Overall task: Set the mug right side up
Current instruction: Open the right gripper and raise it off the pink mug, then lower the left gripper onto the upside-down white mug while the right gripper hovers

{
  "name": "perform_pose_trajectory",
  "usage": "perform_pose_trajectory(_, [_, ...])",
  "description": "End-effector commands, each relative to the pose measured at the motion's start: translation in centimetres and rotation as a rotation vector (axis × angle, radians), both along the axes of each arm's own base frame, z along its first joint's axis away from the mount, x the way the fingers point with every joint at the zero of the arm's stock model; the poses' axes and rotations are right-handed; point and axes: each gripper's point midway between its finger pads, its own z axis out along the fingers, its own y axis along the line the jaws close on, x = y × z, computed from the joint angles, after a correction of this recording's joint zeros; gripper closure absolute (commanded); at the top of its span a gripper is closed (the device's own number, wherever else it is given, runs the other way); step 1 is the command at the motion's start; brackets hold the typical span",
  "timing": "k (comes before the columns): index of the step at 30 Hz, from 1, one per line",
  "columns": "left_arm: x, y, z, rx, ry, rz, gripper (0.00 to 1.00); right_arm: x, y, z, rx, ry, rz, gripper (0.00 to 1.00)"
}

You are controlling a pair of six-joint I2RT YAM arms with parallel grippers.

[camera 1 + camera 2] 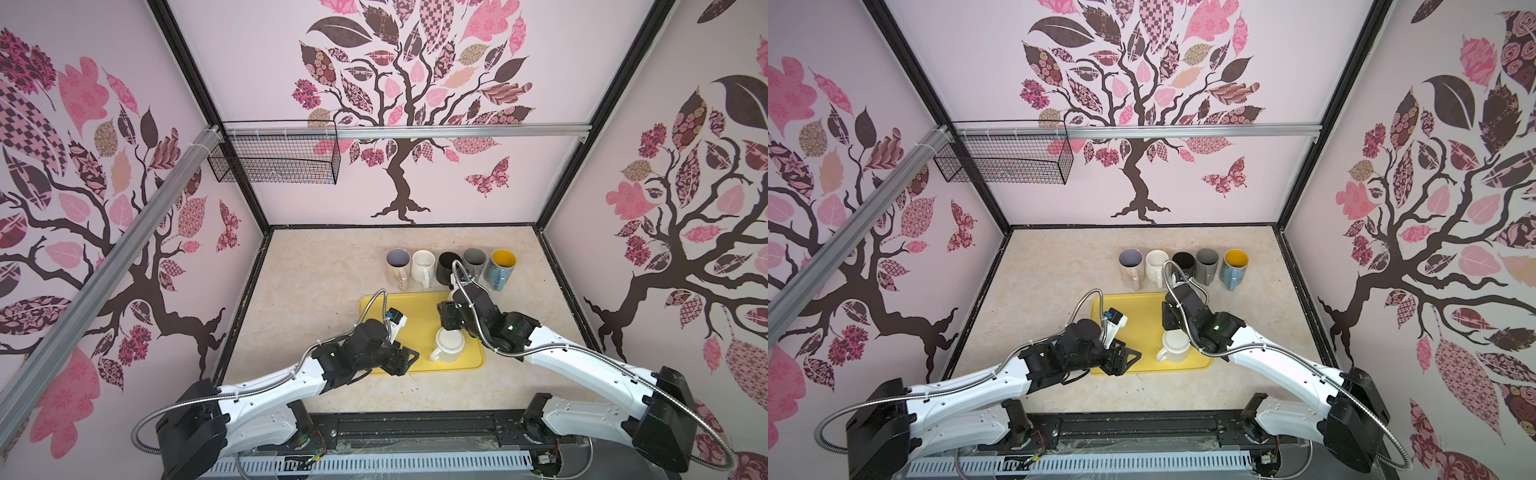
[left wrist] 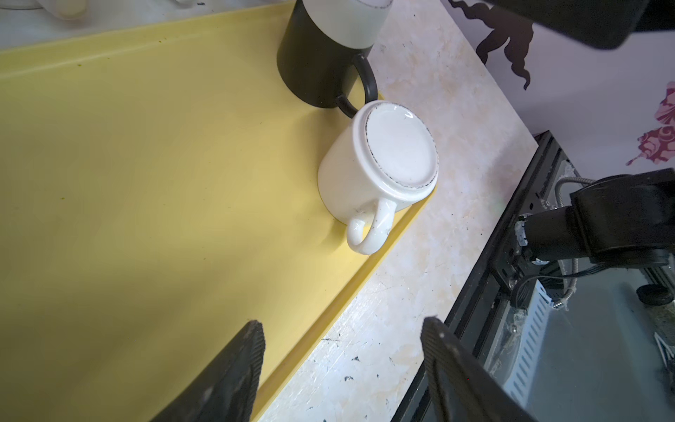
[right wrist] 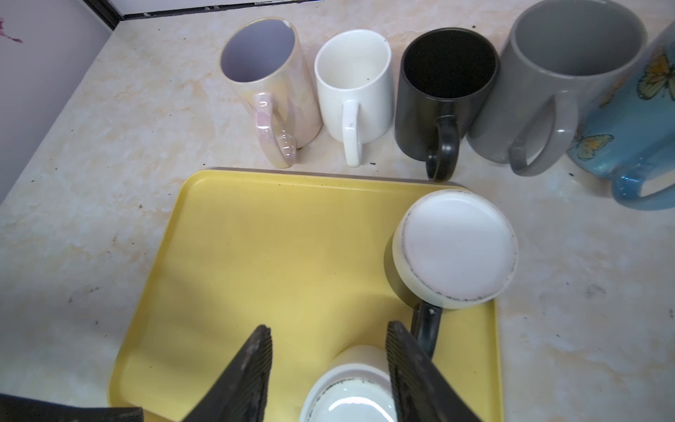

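Approach in hand; white mug [image 2: 383, 160] stands inverted on yellow tray [image 2: 146, 182], ahead of left gripper [image 2: 343, 323], fingers parted; right gripper [image 3: 328, 327], fingers parted, hovers over its base; next likely needs a firm side grasp.

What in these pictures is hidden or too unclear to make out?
Two-tone mug: in both top views, almost wholly under the right arm.
White mug: its inside, since it stands rim down on the yellow tray; the right wrist view's bottom edge cuts it off.
Blue mug: cut by the right wrist view's edge.
Right hand: whether its finger touches the white mug.
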Motion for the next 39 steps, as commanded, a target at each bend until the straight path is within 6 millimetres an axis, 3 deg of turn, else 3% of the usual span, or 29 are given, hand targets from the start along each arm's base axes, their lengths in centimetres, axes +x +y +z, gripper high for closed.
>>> perform_pose_trajectory(1, [0.7, -2.8, 3.3, -0.050, -0.116, -0.054, 0.32, 0.5, -1.1, 1.6, 0.020, -0.064, -0.061, 0.45])
perform_pose_trajectory(9, [0.8, -5.3, 2.2, -0.009, -0.132, -0.092, 0.32, -0.1, -4.0, 2.5, 0.062, -0.135, -0.149, 0.43])
perform_pose_trajectory(15, [1.0, -6.5, 1.7, 0.018, -0.128, -0.112, 0.33, -0.6, -4.9, 1.3, 0.097, -0.086, -0.138, 0.43])
perform_pose_trajectory(28, [2.1, -7.3, -1.6, 0.171, -0.151, -0.108, 0.43, -1.3, -4.8, -0.3, 0.101, -0.064, -0.112, 0.43])
perform_pose_trajectory(39, [1.3, -9.0, -2.2, 0.165, -0.141, -0.163, 0.57, -1.2, -4.8, -0.5, 0.099, -0.069, -0.105, 0.44])
